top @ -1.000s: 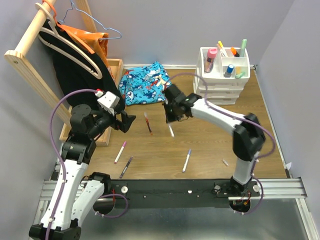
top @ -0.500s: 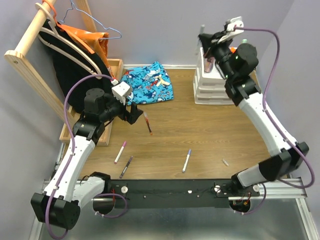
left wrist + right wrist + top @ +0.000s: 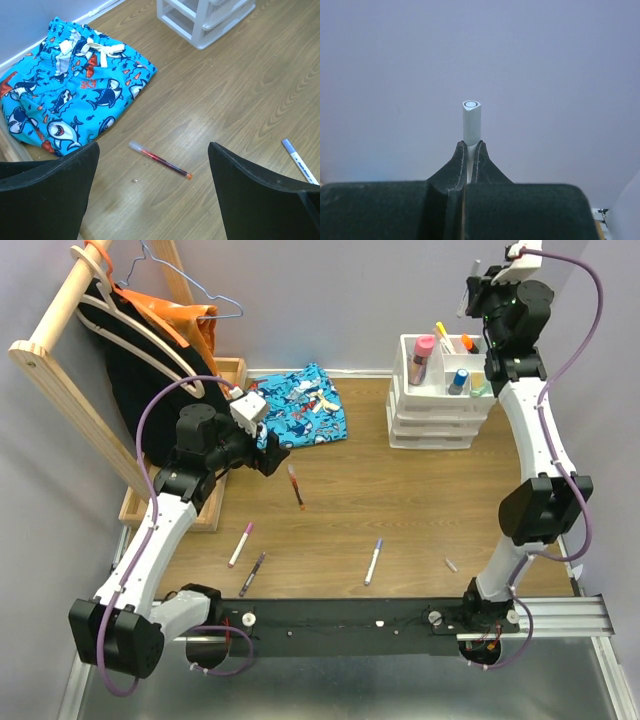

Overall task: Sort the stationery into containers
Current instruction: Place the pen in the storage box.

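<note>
right fingers point(image 3: 451, 167) were pressed fully together on a white pen point(image 3: 472, 120); the right gripper point(image 3: 470, 150) clamped it near its middle. the pen stood across the fingertips, sticking out on both sides, its rounded-triangular end facing the wrist camera, with plain wall behind. from overhead this gripper was raised high over the back of the white organiser point(image 3: 440, 410), well above its top compartments point(image 3: 472, 366) and not touching them.

left fingers point(image 3: 55, 195) stood spread as wide as they go, with nothing between them. the left gripper point(image 3: 275, 462) hung above the wooden table point(image 3: 420, 510), just in front of the blue shark-print cloth point(image 3: 296, 418). a red pen point(image 3: 162, 161) with a clear cap lay flat on the table below the gap between the fingers, slanted across it, touching neither finger.

in the compartments: pink glitter tube point(image 3: 421, 358), small blue jar point(image 3: 458, 380), a yellow marker point(image 3: 443, 336), an orange marker point(image 3: 466, 342), all upright or leaning.

loose on the table, well apart from both grippers: a pink-capped pen point(image 3: 240, 544), a dark pen point(image 3: 252, 574) just beside it, a purple-capped pen point(image 3: 372, 561) nearer the middle, and a tiny pale piece point(image 3: 451, 565) toward the right arm's base, too small to identify.
</note>
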